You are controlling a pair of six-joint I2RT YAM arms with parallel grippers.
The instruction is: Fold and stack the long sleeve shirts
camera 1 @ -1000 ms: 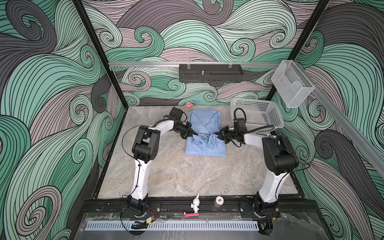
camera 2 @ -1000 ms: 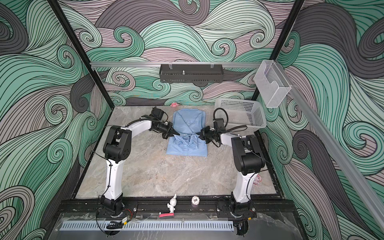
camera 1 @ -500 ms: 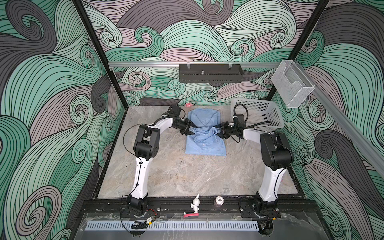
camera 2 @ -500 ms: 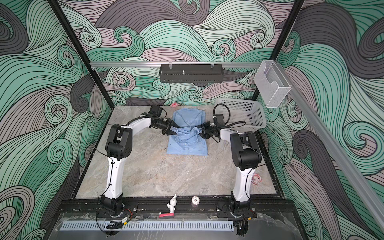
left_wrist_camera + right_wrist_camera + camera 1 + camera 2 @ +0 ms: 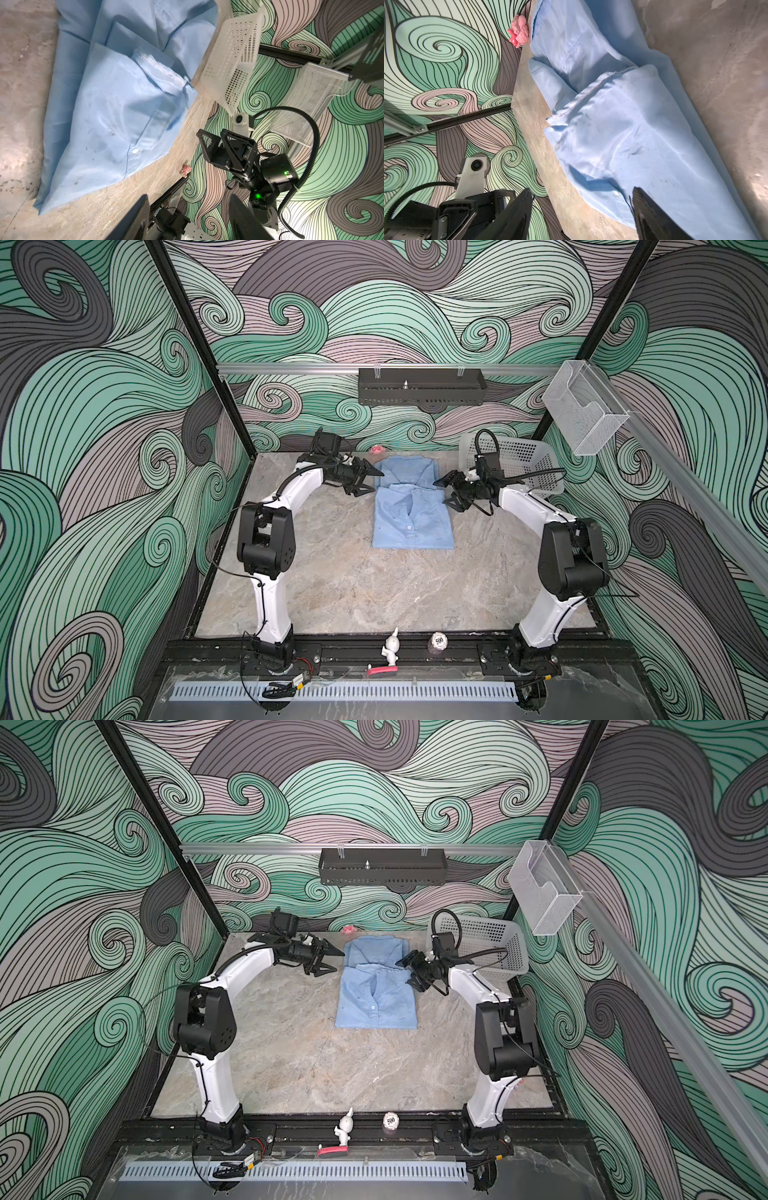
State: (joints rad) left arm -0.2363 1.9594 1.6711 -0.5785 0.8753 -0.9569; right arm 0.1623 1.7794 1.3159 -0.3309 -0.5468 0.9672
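Note:
One light blue long sleeve shirt lies folded flat at the back middle of the table, its button strip facing up on the nearer layer. My left gripper hovers open just off the shirt's left edge, holding nothing. In the left wrist view its fingers frame my right arm and the wall, the shirt to their left. My right gripper stands open at the shirt's right edge. Its wrist view shows one finger above the cloth, not pinching it.
A white perforated basket stands at the back right, close behind the right arm. A small pink toy lies by the back wall. A white figurine and a round token sit on the front rail.
Both grippers were shut at the shirt's sides and have opened and let the cloth go. They have moved toward the back, and the shirt's folded layer now lies flat.

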